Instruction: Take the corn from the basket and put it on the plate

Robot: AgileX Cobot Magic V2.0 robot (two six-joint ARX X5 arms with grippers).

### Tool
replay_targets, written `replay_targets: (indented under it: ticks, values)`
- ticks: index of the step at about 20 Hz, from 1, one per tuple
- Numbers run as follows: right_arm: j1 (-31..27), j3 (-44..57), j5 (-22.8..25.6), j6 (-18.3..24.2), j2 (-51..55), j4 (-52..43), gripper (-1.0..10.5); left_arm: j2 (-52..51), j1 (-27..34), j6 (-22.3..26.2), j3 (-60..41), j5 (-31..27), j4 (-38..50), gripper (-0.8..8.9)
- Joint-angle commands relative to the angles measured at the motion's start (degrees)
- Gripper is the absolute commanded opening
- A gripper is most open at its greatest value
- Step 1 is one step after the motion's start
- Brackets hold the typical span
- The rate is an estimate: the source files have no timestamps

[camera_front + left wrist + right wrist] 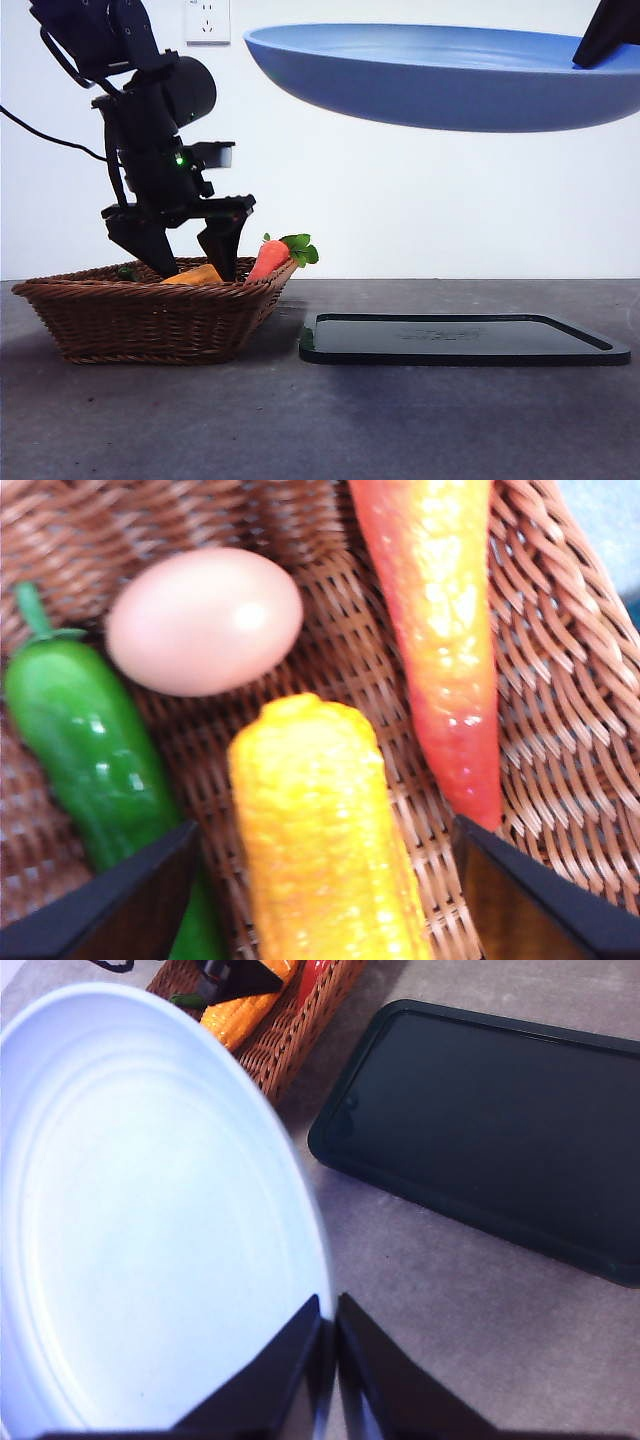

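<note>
Two black jaws of the left gripper (320,880) stand spread wide on either side of the corn (320,830), reaching down into the basket (150,315) but not yet closed on the cob. The corn lies on the basket floor, with the carrot (440,640) just beside it on one flank, the green pepper (85,740) on the other, and the egg (205,620) just past its tip.

Out from the basket, the right gripper (328,1360) is clamped on the rim of the plate (430,75), holding it in the air, well above the black tray (460,340) that sits on the table beside the basket.

As for progress, nothing is placed: the plate is bare, the corn is still in the basket, and the grasp, the lift and the carry all remain.

The corn is glossy yellow-orange with rows of moulded kernels, oblong and rounded at the end. The basket is tight brown wicker with slanted sides; the plate is smooth, shallow, light-blue plastic.
</note>
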State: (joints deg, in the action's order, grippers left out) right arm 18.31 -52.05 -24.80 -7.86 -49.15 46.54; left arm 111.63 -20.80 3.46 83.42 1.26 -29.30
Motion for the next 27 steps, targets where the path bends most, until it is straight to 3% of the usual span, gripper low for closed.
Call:
replay_targets:
  ticks: [1,6,13,22,27]
  values:
    - [0.2,-1.3,-0.2,-0.9,-0.2,-0.4,0.0,2.7,-0.2,0.4,1.3,-0.3,0.3,4.03]
    - [0.2,-1.3,-0.2,-0.8,-0.2,-0.5,0.0,3.1,-0.5,0.3,1.3,-0.3,0.2,3.83]
    - [0.1,-1.3,-0.2,-0.9,-0.2,-0.4,0.0,3.5,-0.9,0.1,1.3,-0.3,-0.5,2.06]
    - [0.1,-1.3,4.2,-1.9,-2.0,-0.4,0.0,-4.8,-0.6,-1.9,2.5,0.4,-4.1,2.05]
    - [-0.4,-1.3,5.5,-2.3,-10.8,-4.2,0.0,-15.8,-1.0,-5.5,2.5,8.6,-4.8,2.05]
